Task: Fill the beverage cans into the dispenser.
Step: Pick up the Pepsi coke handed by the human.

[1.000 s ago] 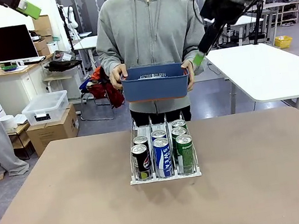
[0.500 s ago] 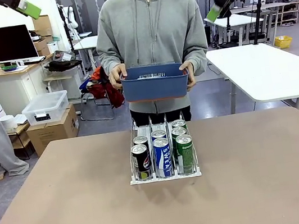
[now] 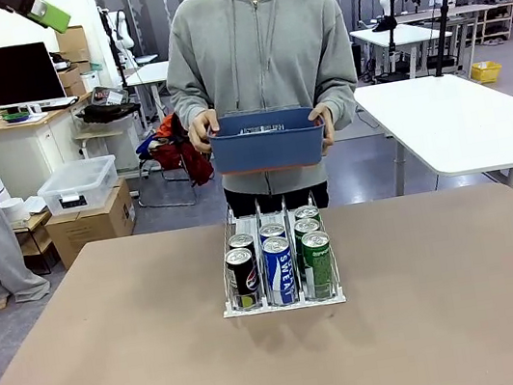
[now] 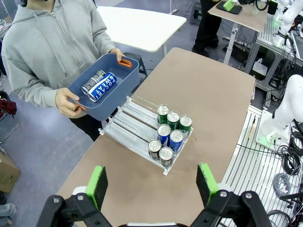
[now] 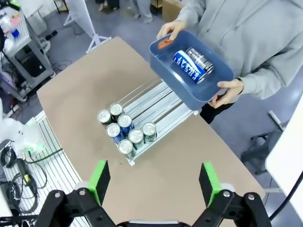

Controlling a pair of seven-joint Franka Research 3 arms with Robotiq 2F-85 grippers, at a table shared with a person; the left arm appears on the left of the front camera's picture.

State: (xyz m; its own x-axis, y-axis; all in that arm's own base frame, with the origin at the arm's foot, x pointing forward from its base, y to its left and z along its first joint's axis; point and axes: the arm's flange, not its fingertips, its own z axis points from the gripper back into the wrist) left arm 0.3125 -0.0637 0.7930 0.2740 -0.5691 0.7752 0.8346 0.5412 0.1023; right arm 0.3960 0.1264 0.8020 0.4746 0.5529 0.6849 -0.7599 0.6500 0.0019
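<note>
Seven cans (image 3: 279, 265) stand upright at the clear dispenser's (image 4: 128, 120) front: two black, two blue, three green; two more cans (image 4: 102, 85) lie in the blue bin (image 4: 115, 103).

We read "POCARI SWEAT" in white on the blue can (image 4: 101, 86) lying in the bin (image 4: 110, 105) that the person holds. On the front blue can (image 3: 280, 272) in the dispenser (image 3: 284, 306) we make out "SWEAT" running up its side. The black can (image 3: 243, 279) beside it bears the Pepsi globe; the green can's (image 3: 318, 263) lettering is too small for us to read
</note>
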